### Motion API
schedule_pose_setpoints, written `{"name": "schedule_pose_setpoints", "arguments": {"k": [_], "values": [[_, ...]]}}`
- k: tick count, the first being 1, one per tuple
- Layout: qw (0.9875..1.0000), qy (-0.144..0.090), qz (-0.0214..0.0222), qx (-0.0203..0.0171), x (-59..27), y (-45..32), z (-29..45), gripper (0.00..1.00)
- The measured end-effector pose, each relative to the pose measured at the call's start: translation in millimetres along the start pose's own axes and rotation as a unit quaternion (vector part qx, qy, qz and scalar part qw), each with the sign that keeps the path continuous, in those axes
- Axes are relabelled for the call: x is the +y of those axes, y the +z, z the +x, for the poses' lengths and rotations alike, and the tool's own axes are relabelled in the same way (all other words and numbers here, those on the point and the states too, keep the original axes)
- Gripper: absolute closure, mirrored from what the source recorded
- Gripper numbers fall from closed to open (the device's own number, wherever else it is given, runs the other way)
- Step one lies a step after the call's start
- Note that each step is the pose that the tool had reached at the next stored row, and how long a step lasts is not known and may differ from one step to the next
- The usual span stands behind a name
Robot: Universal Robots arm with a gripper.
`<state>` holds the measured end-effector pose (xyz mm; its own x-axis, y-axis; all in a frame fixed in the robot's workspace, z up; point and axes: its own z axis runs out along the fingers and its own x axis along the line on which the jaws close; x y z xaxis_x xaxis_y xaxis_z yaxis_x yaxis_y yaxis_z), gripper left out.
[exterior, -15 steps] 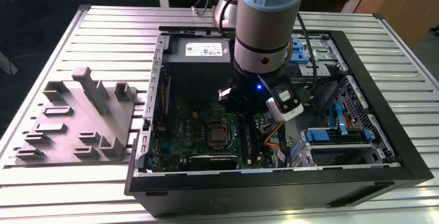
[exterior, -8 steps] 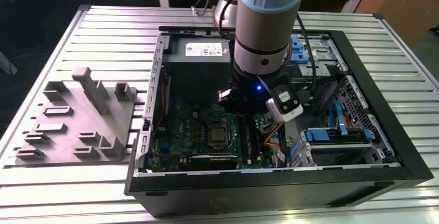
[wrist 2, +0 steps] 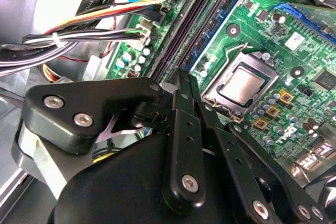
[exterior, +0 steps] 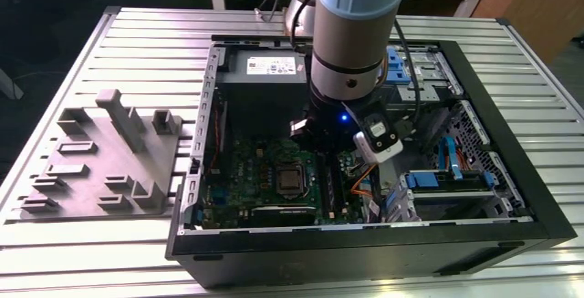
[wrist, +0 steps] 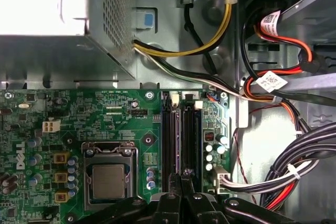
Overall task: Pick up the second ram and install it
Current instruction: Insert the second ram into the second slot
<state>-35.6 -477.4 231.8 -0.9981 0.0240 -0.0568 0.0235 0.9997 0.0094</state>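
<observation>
My gripper [wrist 2: 185,80] is low inside the open computer case [exterior: 365,247], and its black fingers are shut against each other with nothing visible between them. The gripper [wrist: 182,178] has its tips over the middle of two long dark memory slots [wrist: 190,140] that run side by side on the green motherboard [wrist: 105,114]. A dark narrow strip [wrist 2: 184,30] fills each slot. I cannot tell whether either strip is the second ram. In the exterior view the arm [exterior: 351,52] stands upright over the board's right part.
A grey plastic tray [exterior: 100,168] with upright posts lies on the slatted table at the exterior view's left. The processor socket [wrist: 108,180] sits beside the slots. Cable bundles [wrist: 294,166], the power supply [exterior: 264,69] and blue drive bays [exterior: 438,178] crowd the case.
</observation>
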Motion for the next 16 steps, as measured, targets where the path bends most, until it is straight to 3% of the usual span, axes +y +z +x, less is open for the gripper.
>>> {"name": "schedule_pose_setpoints", "arguments": {"k": [12,15,16], "values": [[1.0000,0.000,-0.0008,-0.0005,-1.0,0.8,0.3,0.89],[1.0000,0.000,-0.0083,-0.0004,-1.1,1.6,0.6,0.89],[1.0000,0.001,-0.0089,-0.0004,-1.0,1.6,0.6,0.89]]}}
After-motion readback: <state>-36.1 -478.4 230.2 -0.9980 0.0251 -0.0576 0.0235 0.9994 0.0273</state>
